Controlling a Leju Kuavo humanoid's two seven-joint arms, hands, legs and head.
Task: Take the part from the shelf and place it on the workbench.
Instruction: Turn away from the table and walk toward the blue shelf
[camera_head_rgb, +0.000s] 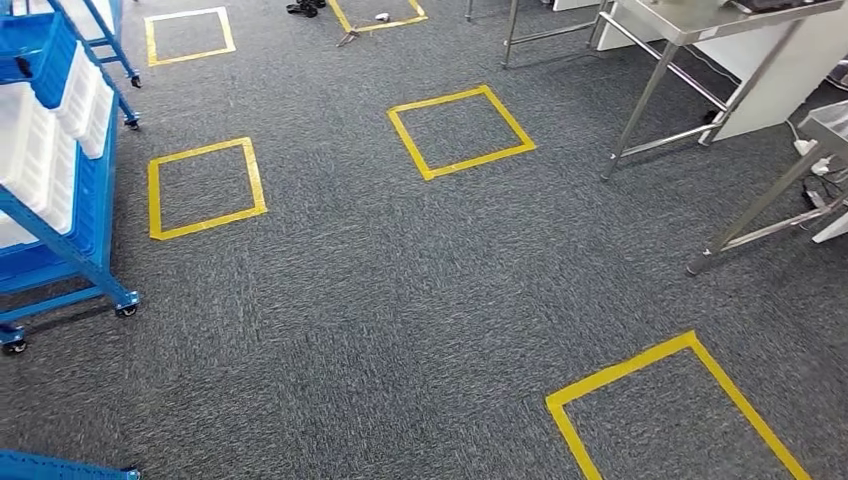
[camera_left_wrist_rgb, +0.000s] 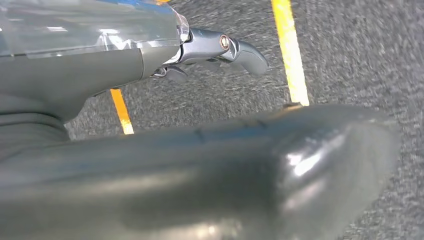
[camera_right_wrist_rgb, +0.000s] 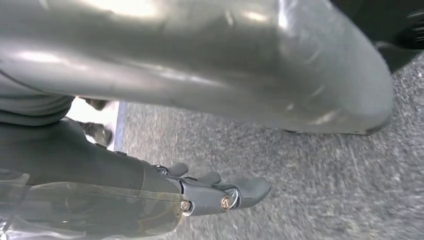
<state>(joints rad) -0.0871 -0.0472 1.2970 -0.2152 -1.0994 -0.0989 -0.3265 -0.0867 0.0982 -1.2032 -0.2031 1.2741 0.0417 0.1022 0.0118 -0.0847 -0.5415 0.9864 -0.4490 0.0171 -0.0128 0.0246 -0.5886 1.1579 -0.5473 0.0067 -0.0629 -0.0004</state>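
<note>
Head view: blue shelf (camera_head_rgb: 60, 180), steel workbench (camera_head_rgb: 700, 30), yellow floor squares (camera_head_rgb: 205, 187); left hand (camera_left_wrist_rgb: 200, 50) and right hand (camera_right_wrist_rgb: 210, 192) hang empty, fingers loosely apart.

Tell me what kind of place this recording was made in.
Probably an indoor workshop or robot test area. Yellow tape squares mark spots on the grey carpet, a blue wheeled shelf holds white bins, and metal workbenches stand on the right.

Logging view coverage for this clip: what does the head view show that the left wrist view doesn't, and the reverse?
Head view alone: blue shelf holding white bins, steel tables, several whole yellow squares. Left wrist view alone: the left hand, fingers extended and holding nothing, hanging above the floor. Both: grey carpet marked with yellow tape.
</note>
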